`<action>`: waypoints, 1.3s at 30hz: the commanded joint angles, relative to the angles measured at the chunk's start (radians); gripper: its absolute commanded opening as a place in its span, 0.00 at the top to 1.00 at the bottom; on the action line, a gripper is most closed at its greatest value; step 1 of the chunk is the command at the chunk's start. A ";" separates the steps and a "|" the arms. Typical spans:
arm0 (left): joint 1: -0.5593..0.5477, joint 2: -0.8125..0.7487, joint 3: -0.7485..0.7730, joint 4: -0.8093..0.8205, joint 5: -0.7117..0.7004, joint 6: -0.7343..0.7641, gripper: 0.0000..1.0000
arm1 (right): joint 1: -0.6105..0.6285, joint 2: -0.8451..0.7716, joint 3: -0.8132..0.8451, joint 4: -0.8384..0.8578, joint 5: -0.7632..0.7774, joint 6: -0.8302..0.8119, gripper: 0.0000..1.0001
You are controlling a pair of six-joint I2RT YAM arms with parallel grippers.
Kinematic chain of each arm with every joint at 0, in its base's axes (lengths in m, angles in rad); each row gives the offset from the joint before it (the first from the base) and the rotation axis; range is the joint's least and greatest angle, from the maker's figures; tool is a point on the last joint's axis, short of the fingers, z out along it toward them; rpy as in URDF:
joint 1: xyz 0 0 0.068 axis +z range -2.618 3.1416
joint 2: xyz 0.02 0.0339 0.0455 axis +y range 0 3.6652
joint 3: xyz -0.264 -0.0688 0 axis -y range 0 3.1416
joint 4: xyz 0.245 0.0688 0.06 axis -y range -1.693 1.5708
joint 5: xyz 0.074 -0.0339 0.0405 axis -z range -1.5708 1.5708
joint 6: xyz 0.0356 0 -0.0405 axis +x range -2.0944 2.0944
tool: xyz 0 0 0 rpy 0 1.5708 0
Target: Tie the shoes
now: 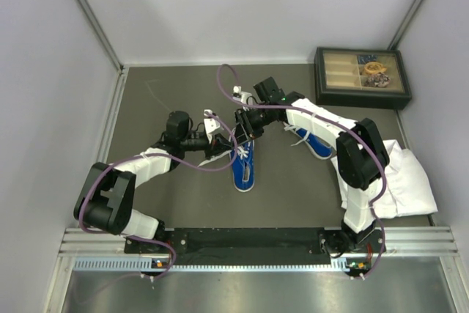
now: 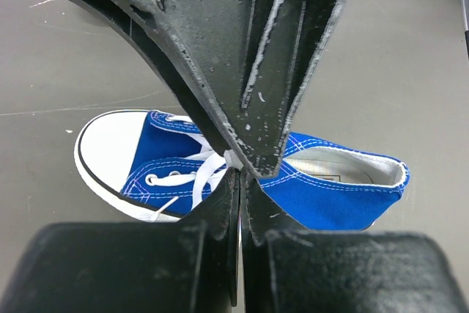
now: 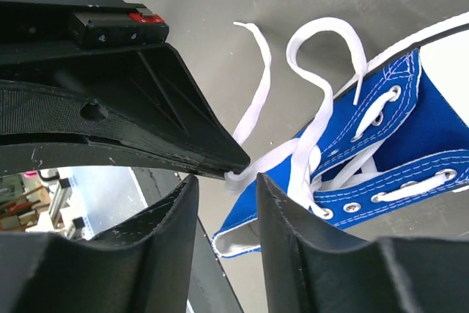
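One blue shoe (image 1: 244, 168) lies in the middle of the table with its white toe cap away from the arms' bases, its laces (image 3: 308, 130) loose. In the left wrist view it (image 2: 344, 196) lies below the jaws. My left gripper (image 2: 240, 174) is shut on a white lace strand (image 2: 230, 159) just above the shoe's eyelets. My right gripper (image 3: 227, 181) is open, its fingers on either side of that same strand where it leaves the left tips. Both grippers meet over the shoe (image 1: 238, 137). The second shoe (image 1: 316, 144) lies to the right, partly hidden by the right arm.
A white cloth (image 1: 407, 177) lies crumpled at the right beside the right arm. A dark compartment box (image 1: 363, 77) with small items stands at the back right corner. Grey walls enclose the table on three sides.
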 commanded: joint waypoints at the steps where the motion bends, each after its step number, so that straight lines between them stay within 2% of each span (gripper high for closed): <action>1: -0.010 -0.001 0.002 0.045 0.046 0.012 1.00 | -0.003 0.019 0.017 0.013 0.002 0.012 0.68; 5: -0.015 0.001 0.004 0.043 0.042 0.015 1.00 | -0.005 0.024 0.020 0.010 -0.003 0.015 0.83; 7: -0.015 -0.001 0.008 0.042 0.028 0.007 1.00 | -0.006 0.024 0.019 0.006 0.001 0.010 1.00; 8: -0.014 -0.004 0.011 0.025 0.022 -0.008 0.97 | -0.008 0.022 0.014 0.007 0.005 0.009 1.00; 10: 0.000 -0.025 0.043 -0.047 0.004 -0.002 0.81 | -0.012 0.012 0.006 0.006 0.009 0.000 1.00; 11: 0.014 -0.035 0.054 -0.142 0.003 0.016 0.73 | -0.014 0.008 0.003 0.004 0.015 -0.004 1.00; 12: 0.049 -0.047 0.085 -0.200 -0.013 0.023 0.60 | -0.014 0.004 0.002 0.001 0.018 -0.008 1.00; 14: 0.098 -0.068 0.096 -0.247 -0.036 -0.003 0.56 | -0.012 -0.004 0.000 -0.002 0.018 -0.017 1.00; 15: 0.156 -0.069 0.102 -0.268 -0.033 -0.016 0.52 | -0.012 -0.005 -0.003 -0.002 0.015 -0.017 1.00; 18: 0.210 -0.030 0.119 -0.297 -0.116 -0.065 0.51 | -0.012 -0.007 -0.012 0.006 0.002 -0.014 1.00; 28: 0.172 0.186 0.231 -0.441 -0.234 -0.123 0.43 | -0.012 -0.021 -0.035 0.013 0.009 -0.013 1.00; 39: 0.115 0.338 0.352 -0.569 -0.381 -0.189 0.51 | -0.012 -0.019 -0.031 0.003 0.011 -0.020 1.00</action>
